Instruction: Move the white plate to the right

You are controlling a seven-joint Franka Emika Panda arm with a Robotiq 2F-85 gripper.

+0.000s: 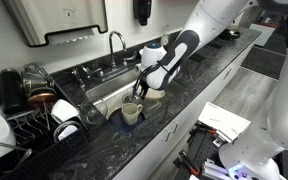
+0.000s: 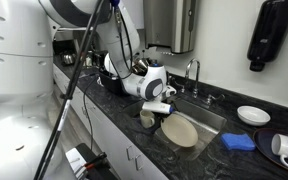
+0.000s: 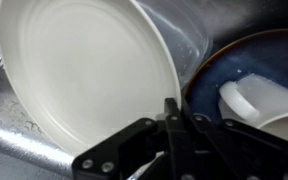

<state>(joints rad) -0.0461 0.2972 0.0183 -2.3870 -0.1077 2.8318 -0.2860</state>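
The white plate point(image 3: 79, 70) fills the left of the wrist view, in the steel sink. In an exterior view it point(image 2: 180, 131) is tilted inside the sink. My gripper point(image 3: 173, 108) is shut on the plate's rim at its right side, with the fingers pinched together over the edge. The gripper also shows in both exterior views point(image 2: 165, 107) point(image 1: 140, 93), low over the sink. A cream mug point(image 1: 131, 113) point(image 2: 147, 118) stands in the sink just beside the gripper.
A dark blue dish point(image 3: 229, 60) with a white cup point(image 3: 264, 100) on it lies just beyond the plate. A blue sponge point(image 2: 237, 142) and a small white bowl point(image 2: 252, 114) sit on the dark counter. The faucet point(image 1: 115, 45) stands behind the sink; a dish rack point(image 1: 34, 115) stands beside it.
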